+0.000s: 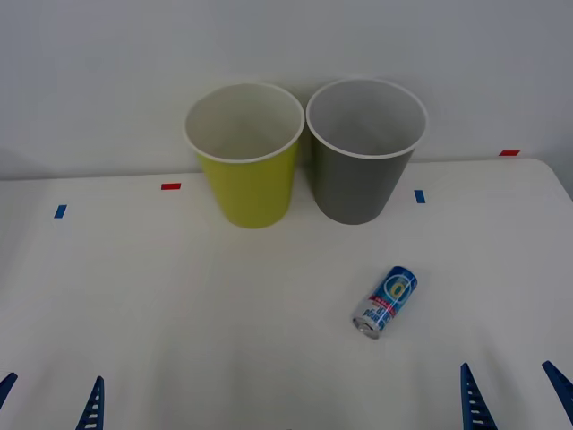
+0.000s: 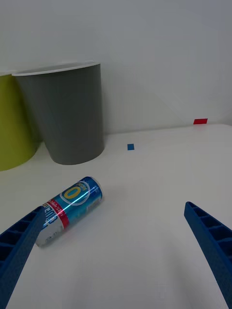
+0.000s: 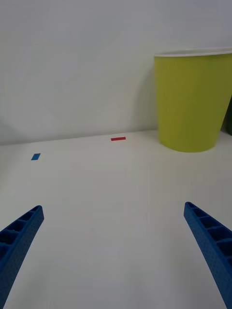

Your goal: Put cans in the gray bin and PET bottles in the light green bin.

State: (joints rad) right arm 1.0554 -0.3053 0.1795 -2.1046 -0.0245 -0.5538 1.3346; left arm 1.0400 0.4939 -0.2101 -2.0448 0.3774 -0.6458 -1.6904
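Since the can lies on its side on the table's right half, long axis slanting far-right to near-left, just ahead and left of our right gripper, we would reach with that one; both grippers, left gripper included, stand spread and empty.

The blue can bore a large "O" inside its yellow-and-white round logo; lettering on its red-white band was too small to read. Nothing else carried legible text.
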